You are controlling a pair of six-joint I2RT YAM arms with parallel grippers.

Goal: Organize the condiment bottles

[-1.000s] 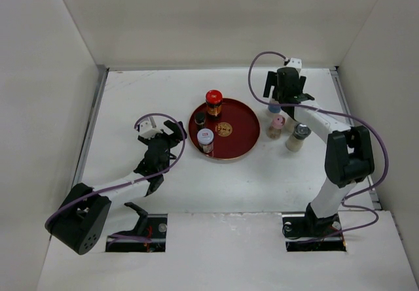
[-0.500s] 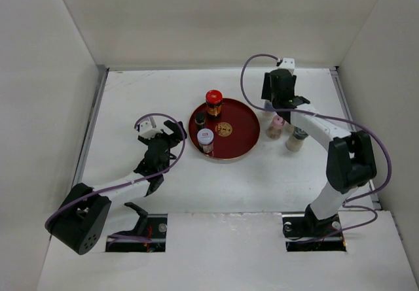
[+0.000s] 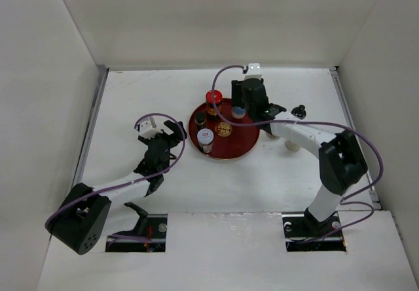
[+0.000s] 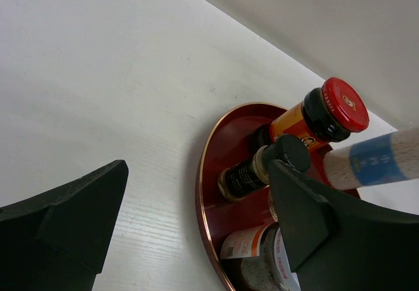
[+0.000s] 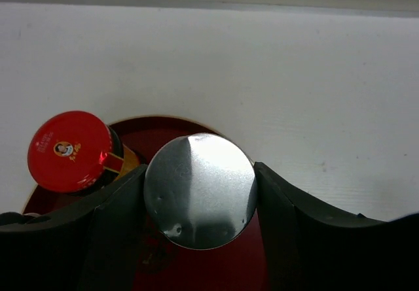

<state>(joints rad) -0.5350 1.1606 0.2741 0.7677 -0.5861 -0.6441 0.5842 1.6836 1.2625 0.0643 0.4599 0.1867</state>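
My right gripper [image 3: 241, 105] is shut on the tall white bottle with a blue band [image 4: 373, 163]. It holds the bottle upright over the back of the round dark-red tray [image 3: 243, 140], next to the red-capped jar [image 3: 213, 97]. In the right wrist view the bottle's silver cap [image 5: 200, 189] sits between my fingers, with the red cap [image 5: 69, 150] to its left. A small black-capped bottle [image 3: 200, 118] and a white-capped jar [image 3: 205, 136] also stand on the tray. My left gripper [image 3: 171, 134] is open and empty, just left of the tray.
To the right of the tray, a pale bottle [image 3: 292, 146] shows partly under my right arm. A small black-capped item [image 3: 300, 111] stands further back. The other bottles there are hidden by the arm. White walls enclose the table.
My right gripper has carried the blue-banded bottle leftward, from the group right of the tray to over the tray's back part. The left arm has not moved.
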